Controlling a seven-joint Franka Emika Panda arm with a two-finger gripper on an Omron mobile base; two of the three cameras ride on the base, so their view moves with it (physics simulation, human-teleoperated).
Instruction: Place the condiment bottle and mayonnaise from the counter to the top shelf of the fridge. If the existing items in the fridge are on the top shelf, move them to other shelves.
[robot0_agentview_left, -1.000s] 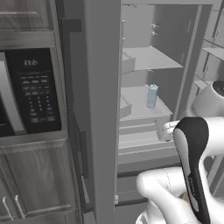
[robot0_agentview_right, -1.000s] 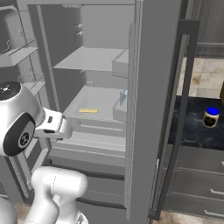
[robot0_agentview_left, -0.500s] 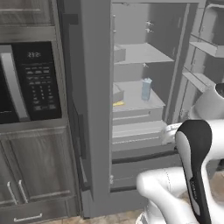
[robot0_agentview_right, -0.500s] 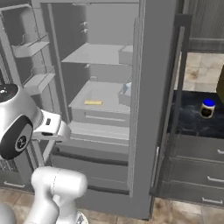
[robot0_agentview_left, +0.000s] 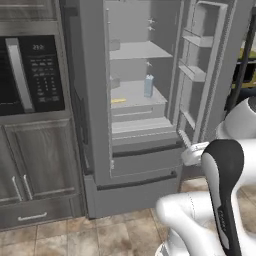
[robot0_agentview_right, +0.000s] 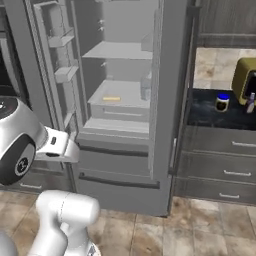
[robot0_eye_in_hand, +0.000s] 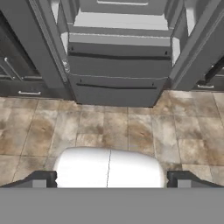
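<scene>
The fridge (robot0_agentview_left: 95, 125) stands open. Its top shelf (robot0_agentview_left: 139, 50) carries nothing that I can make out. On the board below it stand the existing items: a pale blue pack (robot0_agentview_left: 148, 86) and a flat yellow piece (robot0_agentview_left: 118, 100), the same yellow piece (robot0_agentview_right: 111, 99) showing in the right base view. The mayonnaise (robot0_agentview_right: 222, 102), with its blue lid, sits on the black counter (robot0_agentview_right: 205, 116). To its right stands a slim bottle (robot0_agentview_right: 250, 102), seemingly the condiment bottle. My gripper (robot0_eye_in_hand: 111, 179) is open and holds nothing, low over the tiled floor in front of the fridge.
A microwave (robot0_agentview_left: 30, 75) sits in the grey cabinets left of the fridge. The fridge's open door (robot0_agentview_left: 200, 75), with its bins, juts out on the right. A yellow appliance (robot0_agentview_right: 244, 80) stands at the back of the counter, over grey drawers (robot0_agentview_right: 220, 170).
The whole picture has shifted: the base has backed off and the fridge looks smaller and farther. The things inside have not moved. The gripper stays open.
</scene>
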